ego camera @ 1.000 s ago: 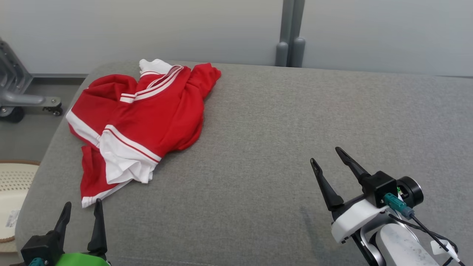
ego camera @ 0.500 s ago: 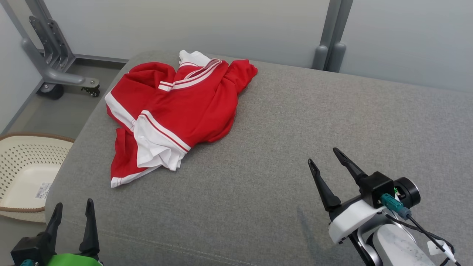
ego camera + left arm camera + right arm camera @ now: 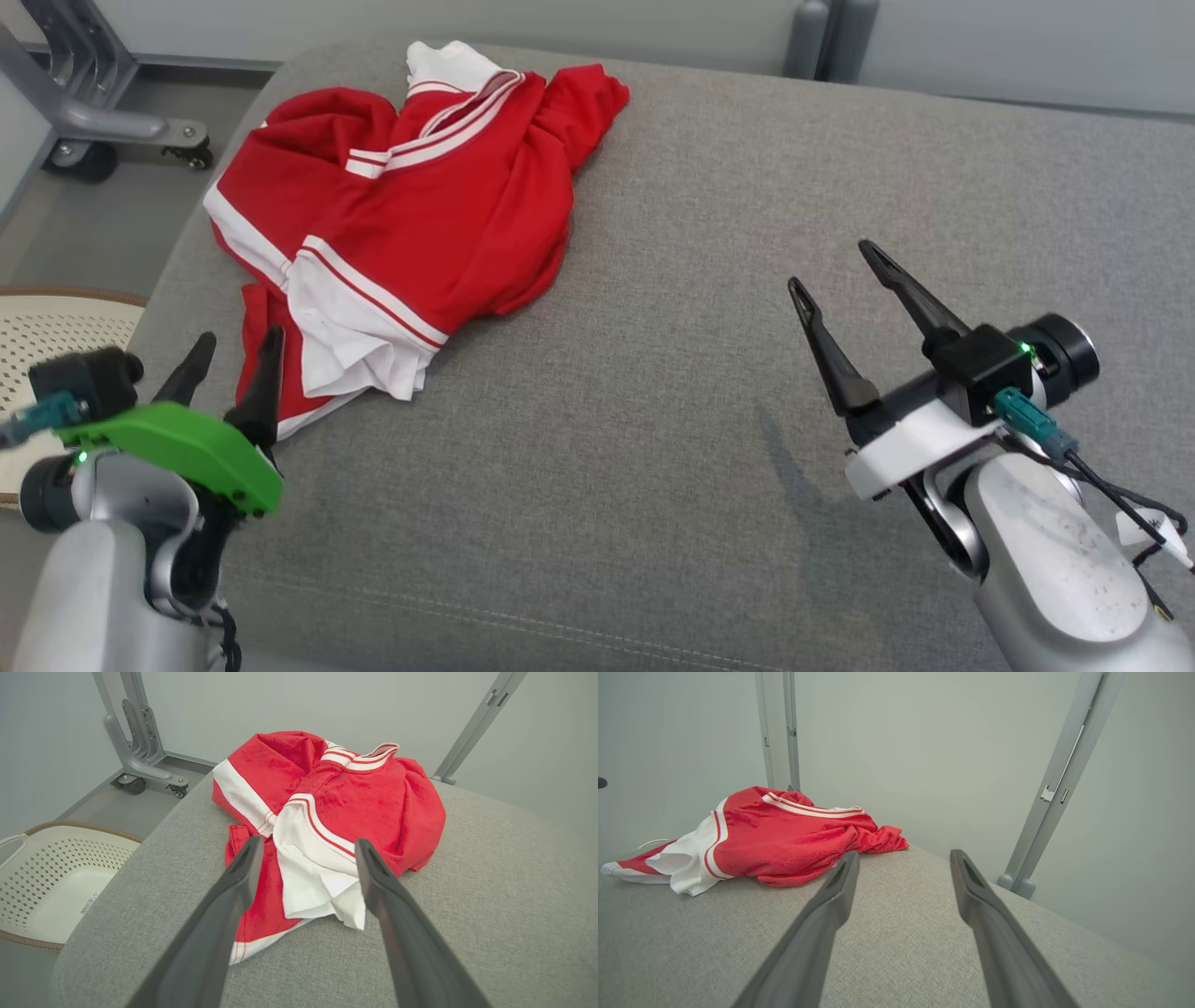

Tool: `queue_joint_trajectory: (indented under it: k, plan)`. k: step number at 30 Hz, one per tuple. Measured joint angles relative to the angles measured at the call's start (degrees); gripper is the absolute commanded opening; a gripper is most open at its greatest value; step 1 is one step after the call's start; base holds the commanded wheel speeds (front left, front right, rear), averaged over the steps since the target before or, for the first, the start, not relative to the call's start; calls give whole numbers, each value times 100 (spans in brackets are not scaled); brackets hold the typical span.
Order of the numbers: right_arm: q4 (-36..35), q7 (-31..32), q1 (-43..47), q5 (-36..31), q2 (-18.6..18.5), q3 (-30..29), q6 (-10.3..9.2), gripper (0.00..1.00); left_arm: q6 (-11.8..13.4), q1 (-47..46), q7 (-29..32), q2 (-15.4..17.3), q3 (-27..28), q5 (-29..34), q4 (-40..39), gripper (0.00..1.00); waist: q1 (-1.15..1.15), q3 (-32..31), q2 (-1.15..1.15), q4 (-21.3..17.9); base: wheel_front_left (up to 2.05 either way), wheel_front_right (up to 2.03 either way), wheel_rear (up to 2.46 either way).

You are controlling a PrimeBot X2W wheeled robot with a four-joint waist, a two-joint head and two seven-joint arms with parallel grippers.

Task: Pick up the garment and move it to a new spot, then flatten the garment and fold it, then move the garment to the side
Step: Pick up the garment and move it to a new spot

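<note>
The garment [image 3: 411,215] is a red top with white bands and stripes, lying crumpled at the far left of the grey cushioned surface [image 3: 672,392]. It also shows in the left wrist view as the garment [image 3: 364,798] and in the right wrist view as the garment [image 3: 784,835]. My left gripper [image 3: 238,345] is open, its fingertips over the garment's near hem, with nothing between them. In its own view the left gripper [image 3: 306,845] frames the white folded part. My right gripper [image 3: 833,266] is open and empty, well to the right of the garment, above bare cushion.
A cream perforated basket [image 3: 47,327] sits on the floor left of the cushion, seen too as the basket [image 3: 60,882]. A grey wheeled frame [image 3: 103,121] stands at the far left. Grey posts [image 3: 812,37] rise behind the cushion's far edge.
The head camera has tilted down and turned. Both arms have risen and reached forward; the left gripper has come up to the garment's near hem. The garment lies as before.
</note>
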Motion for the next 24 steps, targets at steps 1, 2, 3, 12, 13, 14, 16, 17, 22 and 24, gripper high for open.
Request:
queue_joint_trajectory:
  k: [1, 2, 3, 12, 13, 14, 16, 17, 22, 24]
  plan:
    - [-42, 0, -110, -24, 12, 53, 10, 100, 0, -171, 288, 29, 13, -168, 32, 100, 0, 73, 0, -23, 0, 0, 0]
    - [-89, 0, -211, -48, 32, 86, 35, 100, 0, -330, 538, 57, 53, -353, 41, 100, 0, 146, 0, -49, 0, 0, 0]
    - [-134, -1, -306, -49, 57, 108, 36, 100, 0, -495, 771, 77, 123, -537, 41, 100, 0, 221, 0, -80, 0, 0, 0]
    - [-225, -15, -887, -51, 261, 255, 127, 100, 0, -1389, 2238, 561, 633, -1489, 45, 100, 0, 765, 0, -485, 0, 0, 0]
    - [-225, -15, -953, -49, 293, 252, 127, 100, 3, -1441, 2354, 664, 677, -1489, 73, 100, 0, 818, 0, -557, 0, 0, 0]
    - [-222, -15, -1006, -49, 321, 248, 127, 100, 10, -1486, 2454, 750, 715, -1489, 109, 100, 0, 868, 0, -630, 0, 0, 0]
    - [-208, -15, -1060, -43, 349, 238, 130, 100, 18, -1536, 2610, 914, 733, -1446, 182, 100, 0, 959, 0, -782, 0, 0, 0]
    - [-196, -15, -1067, -41, 350, 235, 133, 100, 19, -1549, 2691, 970, 749, -1446, 231, 100, 0, 1000, 0, -856, 0, 0, 0]
    - [-121, -15, -1073, -25, 344, 129, 133, 100, 165, -1619, 3015, 1004, 766, -1456, 444, 100, 0, 1172, 0, -1198, 0, 0, 0]
    - [-101, -15, -1079, -5, 344, 77, 133, 100, 204, -1630, 3053, 1055, 766, -1445, 522, 100, 0, 1223, 0, -1306, 0, 0, 0]
